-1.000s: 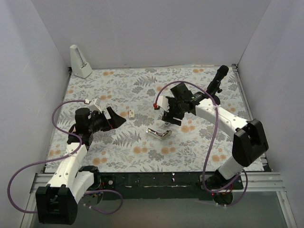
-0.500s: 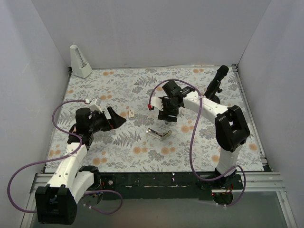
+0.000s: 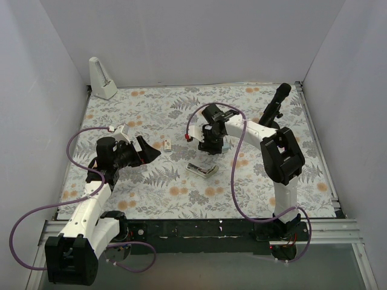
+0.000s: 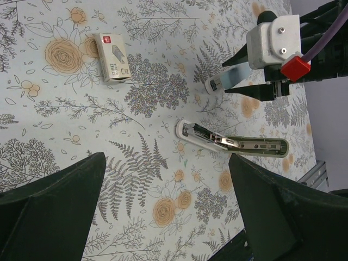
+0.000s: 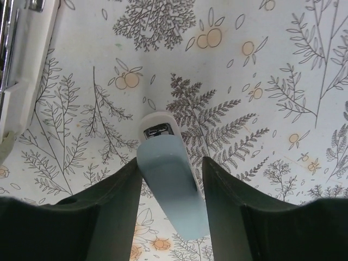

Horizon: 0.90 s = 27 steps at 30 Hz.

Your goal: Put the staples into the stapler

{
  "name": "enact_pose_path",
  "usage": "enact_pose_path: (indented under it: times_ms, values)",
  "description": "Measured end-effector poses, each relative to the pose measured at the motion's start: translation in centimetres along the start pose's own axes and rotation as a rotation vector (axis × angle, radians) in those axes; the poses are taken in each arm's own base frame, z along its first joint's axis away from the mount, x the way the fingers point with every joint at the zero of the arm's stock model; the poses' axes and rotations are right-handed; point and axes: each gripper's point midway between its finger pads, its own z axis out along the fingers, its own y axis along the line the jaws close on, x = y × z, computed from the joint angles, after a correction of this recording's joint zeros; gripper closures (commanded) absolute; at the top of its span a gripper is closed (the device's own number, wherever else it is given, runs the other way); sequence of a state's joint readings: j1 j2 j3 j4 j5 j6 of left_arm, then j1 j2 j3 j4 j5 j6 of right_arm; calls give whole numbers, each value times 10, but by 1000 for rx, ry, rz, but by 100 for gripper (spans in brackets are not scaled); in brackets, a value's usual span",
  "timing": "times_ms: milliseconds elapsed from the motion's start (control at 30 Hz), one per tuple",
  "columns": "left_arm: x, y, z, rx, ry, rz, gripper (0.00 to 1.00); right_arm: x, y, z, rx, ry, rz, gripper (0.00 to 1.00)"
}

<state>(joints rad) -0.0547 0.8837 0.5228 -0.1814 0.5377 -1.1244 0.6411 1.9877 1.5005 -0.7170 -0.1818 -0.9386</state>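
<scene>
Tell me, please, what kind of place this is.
Probably a robot-testing booth: plain white wall panels enclose a flower-printed table cover, and two white-and-black robot arms are mounted at its near edge.

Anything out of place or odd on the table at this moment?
Yes: a closed stapler with a light-blue top sits between the right gripper's fingers, while a second stapler lies open beside it, so there are two staplers. Nothing else stands out.
</scene>
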Motion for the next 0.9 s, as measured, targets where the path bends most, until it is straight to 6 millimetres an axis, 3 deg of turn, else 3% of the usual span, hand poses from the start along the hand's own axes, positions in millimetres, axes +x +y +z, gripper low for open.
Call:
enact_pose_path:
  times_ms: [333, 900]
  values:
    - [1, 1, 1, -2, 5, -2, 2, -15, -21, -8, 33, -57, 25, 48]
    - [1, 1, 1, -2, 5, -2, 2, -19, -21, 6, 12, -65, 50, 49]
